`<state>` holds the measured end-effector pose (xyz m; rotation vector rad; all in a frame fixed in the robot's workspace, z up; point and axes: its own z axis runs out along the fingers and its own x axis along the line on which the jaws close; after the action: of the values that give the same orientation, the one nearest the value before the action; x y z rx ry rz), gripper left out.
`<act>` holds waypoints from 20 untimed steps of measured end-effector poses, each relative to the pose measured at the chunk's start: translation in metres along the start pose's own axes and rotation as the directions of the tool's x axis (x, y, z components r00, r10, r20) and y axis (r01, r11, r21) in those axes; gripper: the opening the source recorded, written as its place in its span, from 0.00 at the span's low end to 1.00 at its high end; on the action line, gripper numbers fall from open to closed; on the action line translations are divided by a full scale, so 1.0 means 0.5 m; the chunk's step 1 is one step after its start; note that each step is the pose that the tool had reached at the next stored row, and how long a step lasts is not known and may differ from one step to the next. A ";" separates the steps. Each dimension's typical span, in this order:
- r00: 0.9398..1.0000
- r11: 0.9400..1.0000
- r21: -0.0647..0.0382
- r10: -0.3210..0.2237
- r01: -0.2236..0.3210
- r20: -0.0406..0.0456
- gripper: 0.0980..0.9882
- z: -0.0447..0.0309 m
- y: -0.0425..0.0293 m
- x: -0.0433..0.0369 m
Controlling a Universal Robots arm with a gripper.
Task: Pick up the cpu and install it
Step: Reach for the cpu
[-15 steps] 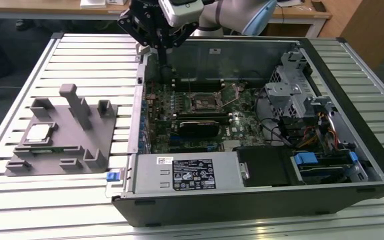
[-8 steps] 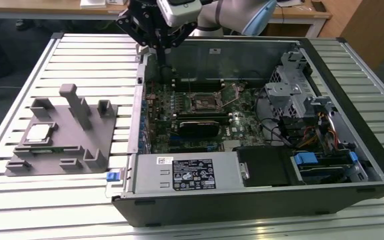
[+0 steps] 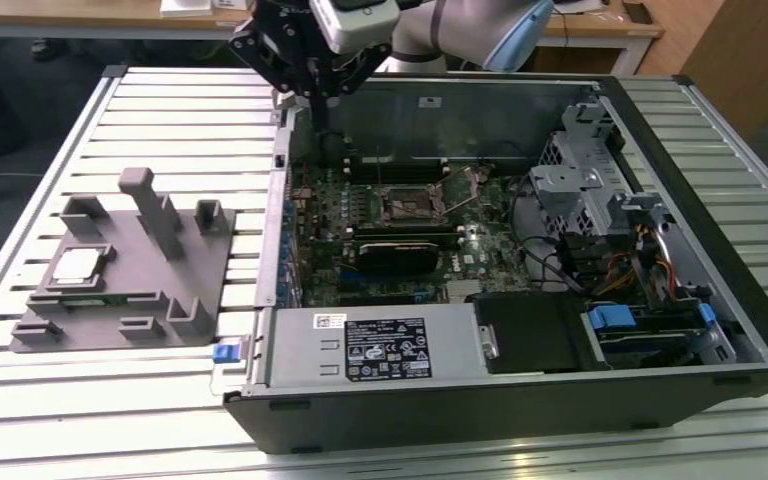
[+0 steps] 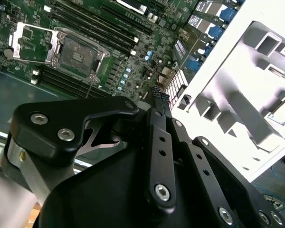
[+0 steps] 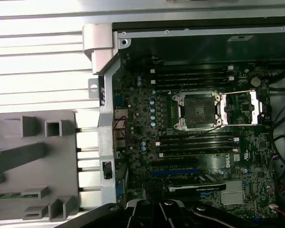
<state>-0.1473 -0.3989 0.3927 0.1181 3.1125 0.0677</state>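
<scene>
Hanging above the case (image 3: 491, 425), pincer (image 3: 320, 103) closed, empty.

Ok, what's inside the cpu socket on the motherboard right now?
Nothing seated: the open socket shows its bare dark contact bed in both wrist views. The cpu lies on the grey fixture. Contact detail can't be judged.

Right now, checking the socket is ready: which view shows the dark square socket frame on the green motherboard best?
The first wrist view: it looks straight down on the dark square socket frame, its metal lid swung open. The second wrist view shows it slanted; the exterior view shows it from afar.
</scene>
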 end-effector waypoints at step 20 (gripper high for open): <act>1.000 1.000 0.000 0.000 0.000 0.000 0.01 0.000 -0.001 0.018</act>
<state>-0.1561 -0.3989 0.3924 0.1180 3.1126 0.0676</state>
